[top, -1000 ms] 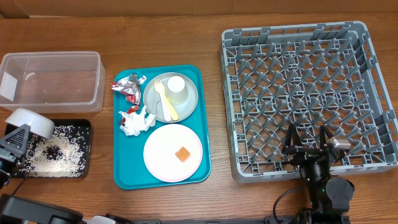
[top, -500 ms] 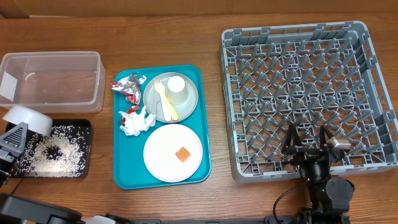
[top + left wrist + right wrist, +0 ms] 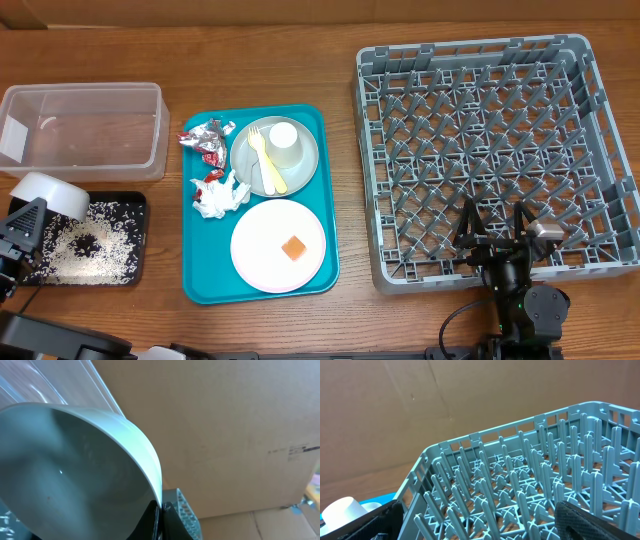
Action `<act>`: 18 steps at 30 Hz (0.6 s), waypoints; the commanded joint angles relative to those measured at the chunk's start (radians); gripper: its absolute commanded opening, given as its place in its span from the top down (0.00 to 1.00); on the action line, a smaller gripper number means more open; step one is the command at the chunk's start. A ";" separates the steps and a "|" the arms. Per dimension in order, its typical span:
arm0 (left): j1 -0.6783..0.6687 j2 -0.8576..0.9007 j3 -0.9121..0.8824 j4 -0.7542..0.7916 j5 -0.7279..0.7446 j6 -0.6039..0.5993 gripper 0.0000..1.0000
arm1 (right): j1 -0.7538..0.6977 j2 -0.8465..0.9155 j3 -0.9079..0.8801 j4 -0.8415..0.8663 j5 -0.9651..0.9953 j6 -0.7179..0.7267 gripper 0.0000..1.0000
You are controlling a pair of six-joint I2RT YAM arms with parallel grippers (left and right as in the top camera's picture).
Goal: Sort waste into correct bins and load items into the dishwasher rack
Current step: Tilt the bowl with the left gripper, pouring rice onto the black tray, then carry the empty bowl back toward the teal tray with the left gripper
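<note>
My left gripper (image 3: 36, 212) is shut on the rim of the white bowl (image 3: 50, 193), holding it tilted over the left end of the black tray (image 3: 138, 240), where white rice (image 3: 95, 248) lies scattered. In the left wrist view the bowl (image 3: 75, 460) fills the lower left of the frame, with its rim pinched at the gripper (image 3: 160, 508). The clear tub (image 3: 85, 130) stands behind. My right gripper (image 3: 497, 228) hangs open over the near edge of the grey rack (image 3: 480, 110), with nothing between its fingers (image 3: 600, 520).
A teal tray (image 3: 200, 270) holds a grey-green plate (image 3: 300, 165) carrying a white cup (image 3: 285, 143) and yellow cutlery (image 3: 266, 168). It also holds a pink plate (image 3: 260, 245) with an orange cube (image 3: 293, 248), foil wrappers (image 3: 208, 138) and a napkin (image 3: 222, 193).
The left gripper and the bowl have shifted only slightly above the black tray. The right arm has not moved.
</note>
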 commanded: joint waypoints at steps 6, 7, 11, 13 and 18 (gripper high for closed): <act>-0.045 -0.181 0.076 -0.062 -0.216 -0.111 0.96 | -0.006 -0.001 -0.010 0.004 0.006 -0.008 0.00; -0.063 -0.214 0.091 -0.063 -0.299 -0.159 0.96 | -0.006 -0.001 -0.010 0.004 0.006 -0.008 0.00; -0.182 -0.362 0.130 -0.070 -0.509 -0.284 0.96 | -0.006 -0.001 -0.010 0.004 0.006 -0.008 0.00; -0.232 -0.417 0.130 -0.076 -0.565 -0.318 0.96 | -0.006 -0.001 -0.010 0.004 0.006 -0.008 0.00; -0.405 -0.545 0.130 -0.166 -0.734 -0.381 0.96 | -0.006 -0.001 -0.010 0.004 0.006 -0.008 0.00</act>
